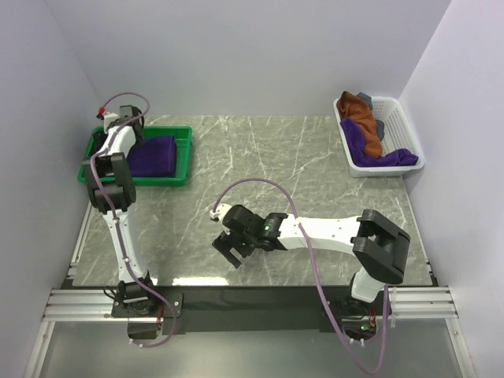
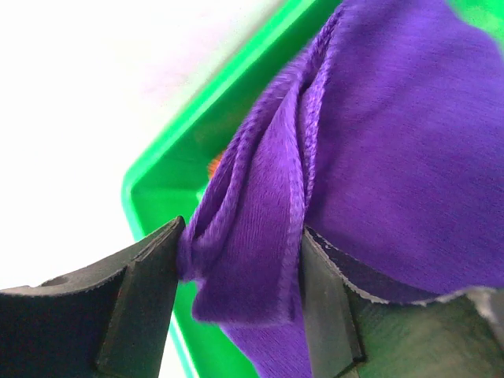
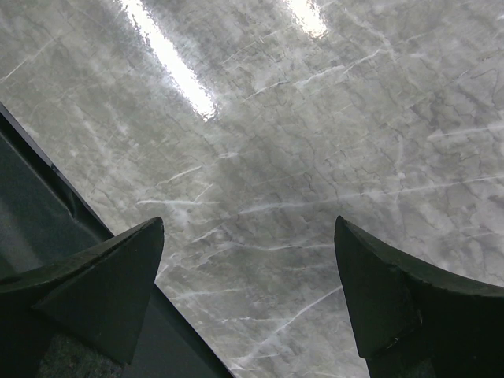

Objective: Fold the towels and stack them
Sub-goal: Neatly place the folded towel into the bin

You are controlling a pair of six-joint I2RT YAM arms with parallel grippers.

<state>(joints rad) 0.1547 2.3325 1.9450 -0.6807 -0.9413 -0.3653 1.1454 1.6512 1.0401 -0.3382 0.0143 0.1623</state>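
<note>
Clerk: Entry one, far left of the desk [image 1: 299, 157]?

Checker: Green tray [image 1: 183, 134], one, at the far left corner. Contents: folded purple towel [image 1: 153, 153], one, lying flat inside and filling most of the floor.

Clerk: Left pincer?

Checker: Left pincer [image 2: 240, 236], one, reached down into the tray at the towel's left side. From above it is mostly hidden by its own arm. In the wrist view, a thick layered edge of the folded purple towel [image 2: 394, 142] is bunched between the two fingers [image 2: 142, 299] and touches both. The jaws are opening and releasing the cloth. The tray's rim [image 2: 236, 87] runs just behind. There is a small orange speck beside the fold; I cannot tell what it is.

Clerk: Middle of the desk?

Checker: Right pincer [image 3: 248, 236], one, low over bare marble, towards the near edge. The jaws are spread wide with nothing between them; only desk surface shows in the gap.

Clerk: Far right?

Checker: White basket [image 1: 409, 130], one, slotted walls, at the far right corner, well apart from the tray. Contents: rust-brown towel [image 1: 362, 114], heaped at the far end. Loose purple towel [image 1: 378, 153], crumpled under and nearer than it, reaching up to the near rim. Grey item [image 1: 367, 98], partly buried behind the rust-brown towel, kind not readable.
</note>
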